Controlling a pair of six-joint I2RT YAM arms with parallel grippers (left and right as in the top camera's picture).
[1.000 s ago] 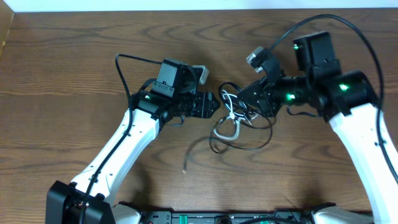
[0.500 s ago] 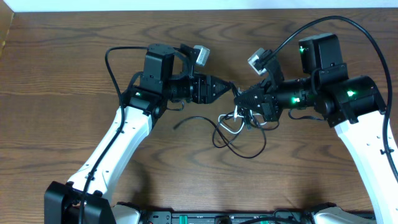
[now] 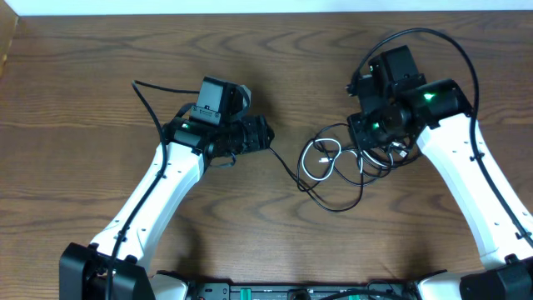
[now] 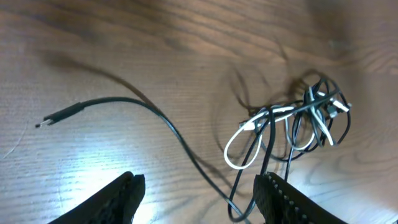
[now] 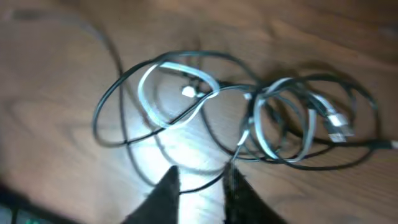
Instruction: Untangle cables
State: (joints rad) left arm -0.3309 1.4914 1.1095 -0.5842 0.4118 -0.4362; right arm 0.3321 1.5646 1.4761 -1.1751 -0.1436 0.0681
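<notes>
The cables (image 3: 343, 160) lie in a loose tangle on the table right of centre: several black loops and one white cable (image 3: 316, 161). One black strand (image 3: 286, 165) trails left toward my left gripper (image 3: 265, 136), which is open and empty. In the left wrist view this strand's plug end (image 4: 59, 117) lies on the wood and the strand passes between the wide jaws (image 4: 199, 180); the white loop (image 4: 245, 149) and the tangle (image 4: 314, 115) lie beyond. My right gripper (image 3: 372, 140) hovers over the tangle. Its fingers (image 5: 202, 180) are slightly apart, with a black strand (image 5: 199, 185) crossing between the tips.
The wooden table (image 3: 100, 92) extends all round the tangle. The arms' own thick black cables arch over the left arm (image 3: 154, 104) and the right arm (image 3: 466, 62). The table's front edge holds dark equipment (image 3: 291, 292).
The grippers moved apart. My left gripper drew back left and opened, letting go of the black strand. My right gripper shifted right and the tangle now lies spread on the table.
</notes>
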